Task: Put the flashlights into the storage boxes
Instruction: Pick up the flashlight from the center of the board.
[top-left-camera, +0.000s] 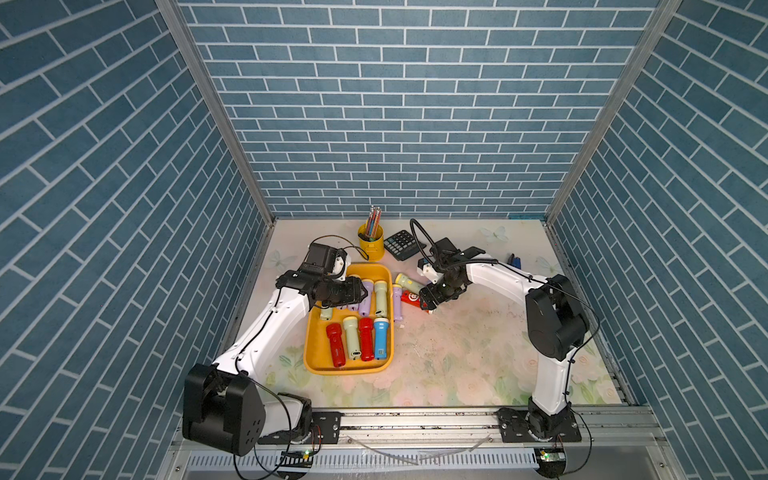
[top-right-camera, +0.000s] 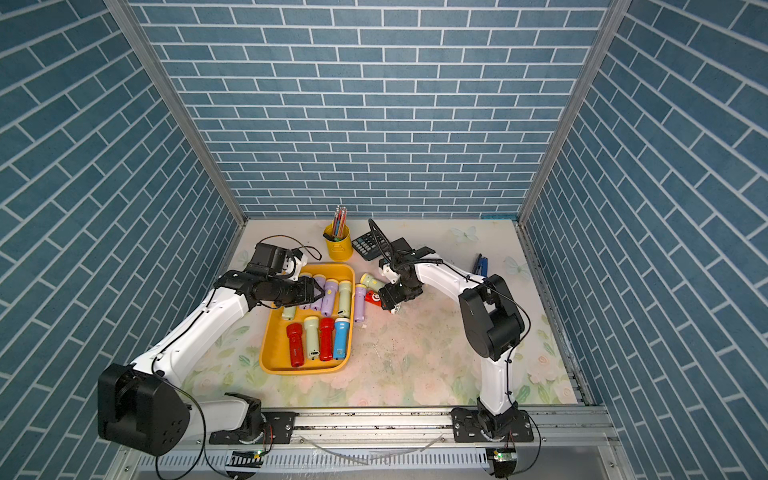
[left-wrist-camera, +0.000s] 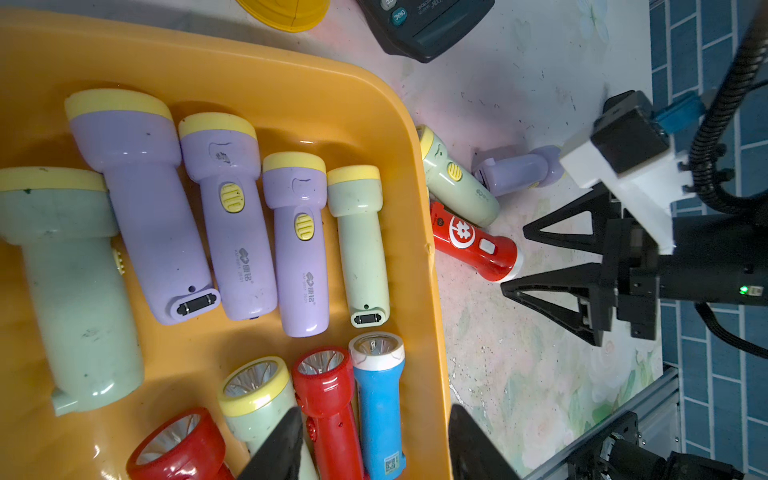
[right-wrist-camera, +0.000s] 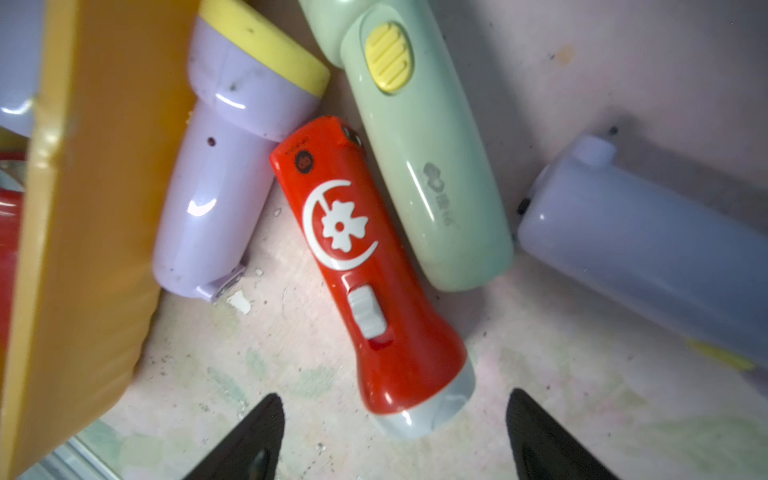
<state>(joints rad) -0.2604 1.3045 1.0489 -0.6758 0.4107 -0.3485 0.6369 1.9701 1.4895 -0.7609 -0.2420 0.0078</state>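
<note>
Inside orange tray (top-left-camera: 318, 347), nine flashlights (top-left-camera: 380, 297).

The red flashlight (right-wrist-camera: 374, 291) on the surface (right-wrist-camera: 582, 415) has a white moon and flower sign on its side, and above that a small dark round mark that is too tiny to read. The pale green flashlight (right-wrist-camera: 424, 145) next to it has a grey logo with Chinese letters, and so do a lilac flashlight (left-wrist-camera: 232, 232) and a second lilac flashlight (left-wrist-camera: 299, 266) in the tray (left-wrist-camera: 332, 95), but their small print is too tiny to read. The blue flashlight (left-wrist-camera: 380, 399) has a white sticker with a square code, and a round button on the calculator (left-wrist-camera: 432, 33) says ON/AC.
</note>
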